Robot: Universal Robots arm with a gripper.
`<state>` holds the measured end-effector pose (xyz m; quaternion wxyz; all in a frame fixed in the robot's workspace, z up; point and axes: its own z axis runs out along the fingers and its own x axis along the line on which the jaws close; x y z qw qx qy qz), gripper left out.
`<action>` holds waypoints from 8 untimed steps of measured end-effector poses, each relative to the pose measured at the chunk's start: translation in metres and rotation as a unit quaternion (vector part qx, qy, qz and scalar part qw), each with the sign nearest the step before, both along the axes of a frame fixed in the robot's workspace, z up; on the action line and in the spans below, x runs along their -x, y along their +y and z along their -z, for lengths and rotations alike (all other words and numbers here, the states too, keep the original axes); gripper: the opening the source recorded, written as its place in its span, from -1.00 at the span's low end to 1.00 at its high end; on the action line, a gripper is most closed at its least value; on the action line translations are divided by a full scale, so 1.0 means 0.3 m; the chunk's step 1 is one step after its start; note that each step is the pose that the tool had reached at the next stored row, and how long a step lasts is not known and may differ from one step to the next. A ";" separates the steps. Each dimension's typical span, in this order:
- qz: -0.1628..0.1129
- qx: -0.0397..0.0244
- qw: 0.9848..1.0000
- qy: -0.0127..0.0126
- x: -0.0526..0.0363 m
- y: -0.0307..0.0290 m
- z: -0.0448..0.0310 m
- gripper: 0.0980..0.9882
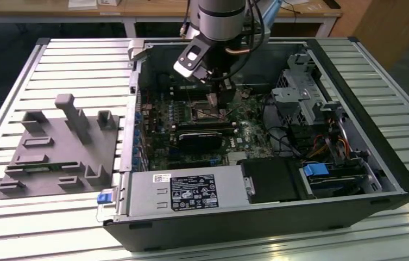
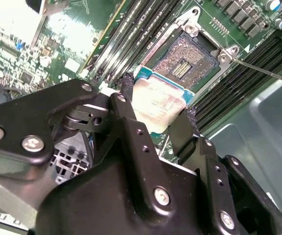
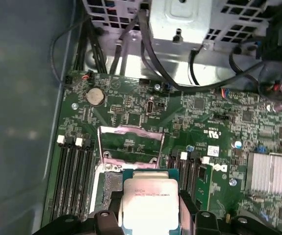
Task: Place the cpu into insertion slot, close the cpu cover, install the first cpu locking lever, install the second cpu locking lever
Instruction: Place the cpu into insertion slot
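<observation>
— Inside the open computer case (image 1: 262,220), low over the green board (image 3: 204,115), the claw (image 2: 156,106) hung with the chip (image 2: 158,100) in its grip. Where did that leave the socket (image 2: 185,59)?

— Just beyond the chip. In the first wrist view the chip covered most of the socket, in the second the near edge only. It was not yet down in it, by the look of things.

— And the claw's opening?

— Closed to the chip's width and no further. Its fingers (image 2: 131,117) pressed on two opposite edges, with the pale metal top bare between them. They touched nothing else that could be seen.

— Was the cover (image 3: 129,130) in the way?

— No, it stood tipped up at the socket's far side, and a thin lever (image 2: 266,70) was swung clear beside it.

— So what did the placing ask for?

— A level chip, squared to the socket's rim, and a straight descent. Sliding it sideways risked the fine contacts in the dark centre. The grip wanted to hold until the chip lay flat.
</observation>
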<state>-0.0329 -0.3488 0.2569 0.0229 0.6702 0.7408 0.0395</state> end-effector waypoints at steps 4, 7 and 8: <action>0.011 0.000 1.000 0.000 0.013 0.003 0.005 -0.01; 0.015 0.000 1.000 0.000 0.021 0.012 0.010 -0.01; 0.015 0.000 1.000 0.000 0.023 0.017 0.012 -0.01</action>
